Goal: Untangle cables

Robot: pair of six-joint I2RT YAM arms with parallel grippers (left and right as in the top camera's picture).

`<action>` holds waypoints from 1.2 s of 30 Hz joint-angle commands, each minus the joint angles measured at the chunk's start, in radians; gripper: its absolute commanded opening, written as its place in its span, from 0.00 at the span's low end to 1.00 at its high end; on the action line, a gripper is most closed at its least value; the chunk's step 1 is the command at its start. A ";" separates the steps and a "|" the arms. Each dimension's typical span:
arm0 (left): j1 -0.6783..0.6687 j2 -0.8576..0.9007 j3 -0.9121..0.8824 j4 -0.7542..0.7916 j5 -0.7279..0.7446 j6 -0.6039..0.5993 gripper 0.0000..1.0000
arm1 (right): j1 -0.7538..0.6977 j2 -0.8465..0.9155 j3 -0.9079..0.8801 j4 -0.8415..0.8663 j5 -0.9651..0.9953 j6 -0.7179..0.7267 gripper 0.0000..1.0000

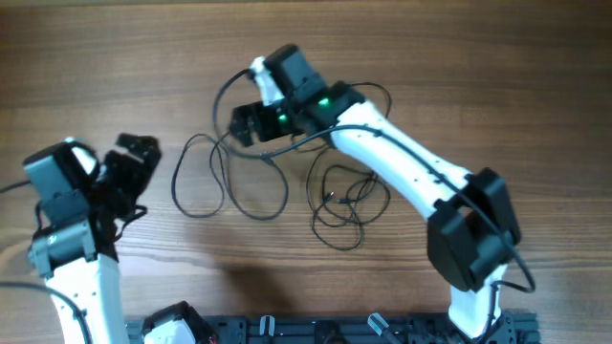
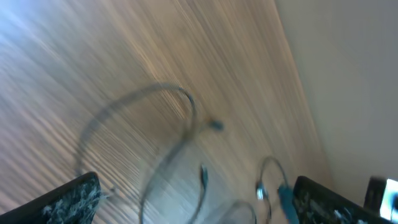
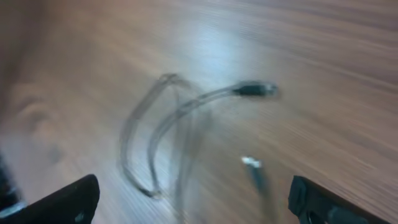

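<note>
Several thin black cables [image 1: 251,186] lie on the wooden table, in loose loops on the left and a tighter tangle [image 1: 344,205] on the right. My right gripper [image 1: 239,122] hovers over the top of the loops, and my left gripper [image 1: 134,158] stands left of them. In the blurred left wrist view the left gripper [image 2: 199,205] is open, with a cable loop [image 2: 186,106] and a silver-tipped plug [image 2: 261,191] ahead of it. In the right wrist view the right gripper [image 3: 193,202] is open above cable loops [image 3: 155,130], a black plug [image 3: 255,90] and a silver-tipped plug [image 3: 252,163]. Neither holds anything.
The right arm [image 1: 402,158] reaches across the table over part of the tangle. A black rail [image 1: 325,330] with the arm bases runs along the near edge. A pale wall [image 2: 348,81] borders the table in the left wrist view.
</note>
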 commanded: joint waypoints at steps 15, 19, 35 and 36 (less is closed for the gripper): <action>-0.489 0.639 0.009 0.183 -0.408 -0.027 0.90 | -0.299 -0.334 0.010 -0.409 0.277 0.024 1.00; -0.491 0.672 0.009 0.352 -0.416 0.107 0.68 | -0.299 -0.334 0.009 -0.409 0.277 0.025 1.00; -0.271 0.711 0.289 0.326 -0.697 0.307 0.04 | -0.299 -0.334 0.003 -0.475 0.265 0.034 1.00; -0.227 0.703 0.338 0.315 -0.699 0.307 0.04 | -0.299 -0.334 0.001 -0.476 0.261 0.034 1.00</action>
